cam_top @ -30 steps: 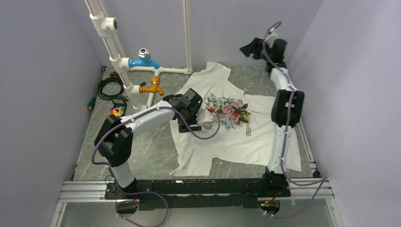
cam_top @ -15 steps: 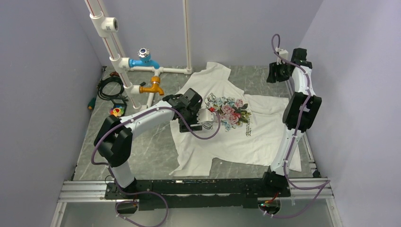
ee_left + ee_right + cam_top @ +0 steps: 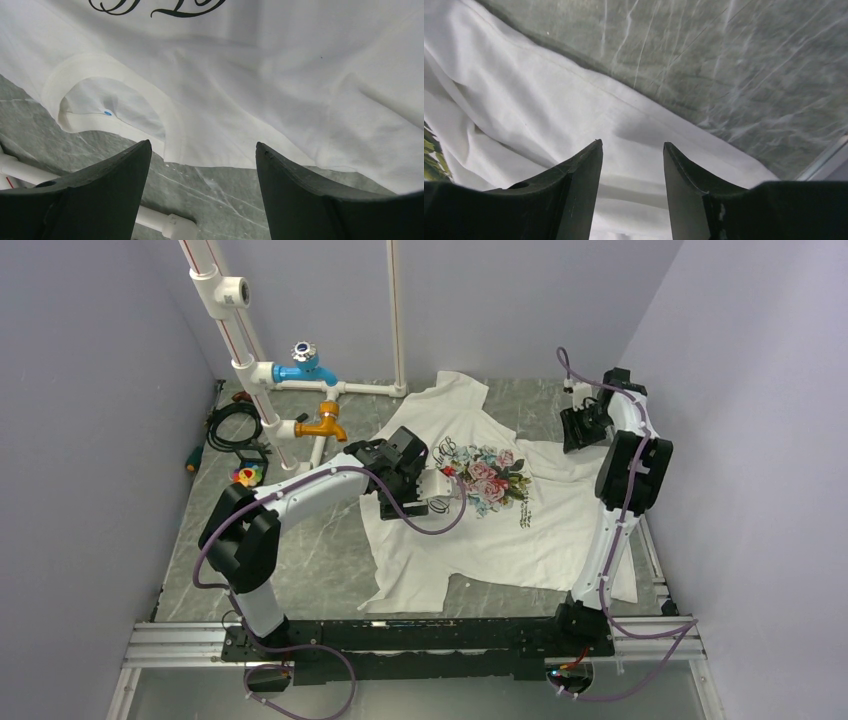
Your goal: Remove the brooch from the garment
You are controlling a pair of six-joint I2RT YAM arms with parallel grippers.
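Two arms reach over the white T-shirt (image 3: 500,540) spread on the grey table (image 3: 300,560). Nearest, the left gripper (image 3: 432,487) (image 3: 200,150) hovers over the neckline (image 3: 100,65), jaws spread and empty, at nine o'clock from the rose print (image 3: 490,475). The brooch (image 3: 447,472), a tiny reddish dot, sits on the shirt just beside it. Farther off, at two o'clock, the right gripper (image 3: 577,430) (image 3: 631,145) hangs above the shirt's edge, jaws parted and empty.

The grey marbled table (image 3: 305,562) carried a white T-shirt (image 3: 500,540) spread out — and, at its far left, a coiled black cable (image 3: 232,425) beside white pipes (image 3: 255,372).
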